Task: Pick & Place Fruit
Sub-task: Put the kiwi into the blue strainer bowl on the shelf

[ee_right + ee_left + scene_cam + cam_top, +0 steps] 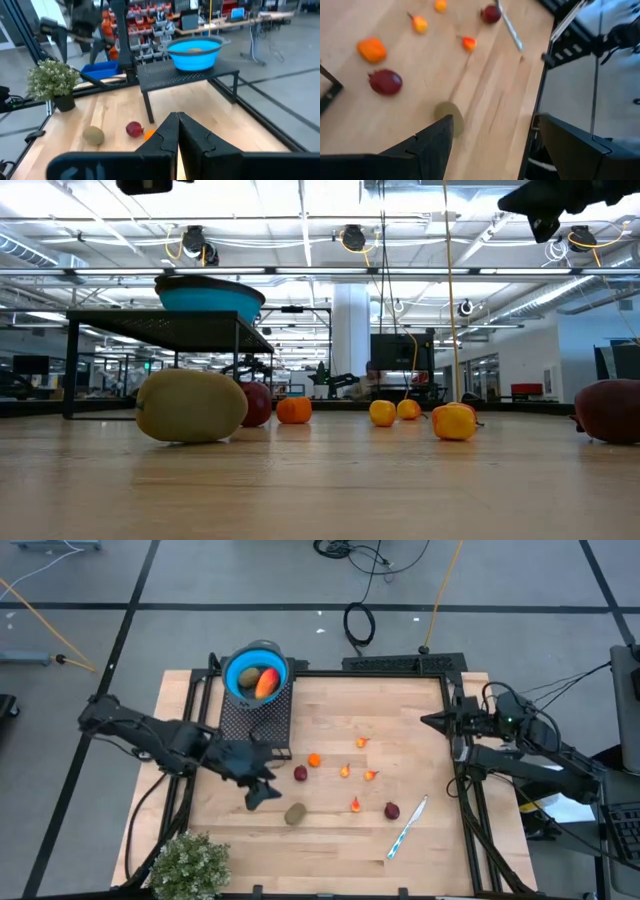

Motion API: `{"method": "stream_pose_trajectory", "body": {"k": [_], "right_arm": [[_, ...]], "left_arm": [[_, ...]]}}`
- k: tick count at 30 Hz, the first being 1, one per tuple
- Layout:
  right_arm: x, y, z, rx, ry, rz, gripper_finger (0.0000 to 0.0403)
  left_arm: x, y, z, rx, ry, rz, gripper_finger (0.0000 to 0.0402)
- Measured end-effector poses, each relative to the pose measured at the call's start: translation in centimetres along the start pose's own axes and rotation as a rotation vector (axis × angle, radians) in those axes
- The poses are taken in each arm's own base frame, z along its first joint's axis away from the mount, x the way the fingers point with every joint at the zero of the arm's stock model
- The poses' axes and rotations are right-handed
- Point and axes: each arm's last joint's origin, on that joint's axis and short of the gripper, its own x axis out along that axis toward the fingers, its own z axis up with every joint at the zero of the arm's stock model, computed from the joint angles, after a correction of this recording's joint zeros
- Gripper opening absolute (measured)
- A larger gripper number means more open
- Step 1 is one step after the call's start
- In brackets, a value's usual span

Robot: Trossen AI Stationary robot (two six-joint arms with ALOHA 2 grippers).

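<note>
A brown-green oval fruit lies on the wooden table, with a dark red ball and an orange piece just beyond it. Small orange bits and a second dark red ball lie further right. A blue bowl on a black mesh stand holds a red-orange fruit and a green-brown oval. My left gripper hangs open above the table, slanting down, just left of the oval. My right gripper is shut and raised at the table's right edge.
A white-and-blue knife lies near the right front. A bushy green plant stands at the front left corner. A black frame runs along the table's right side. Bare wood lies at the front middle.
</note>
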Motion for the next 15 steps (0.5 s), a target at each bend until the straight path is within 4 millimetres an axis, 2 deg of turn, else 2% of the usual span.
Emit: {"method": "stream_pose_trajectory", "body": {"k": [8,15], "right_arm": [[0.5,-0.5,-2.4,-0.012,-0.042,-0.022,0.0],[1.6,-1.0,-5.1,0.002,0.023,-0.025,0.0]], "left_arm": [[4.2,-1.0,-1.7,-0.118,0.109,0.076,0.0296],[8.1,-1.3,-2.9,-0.262,0.16,0.15,0.0296]]}}
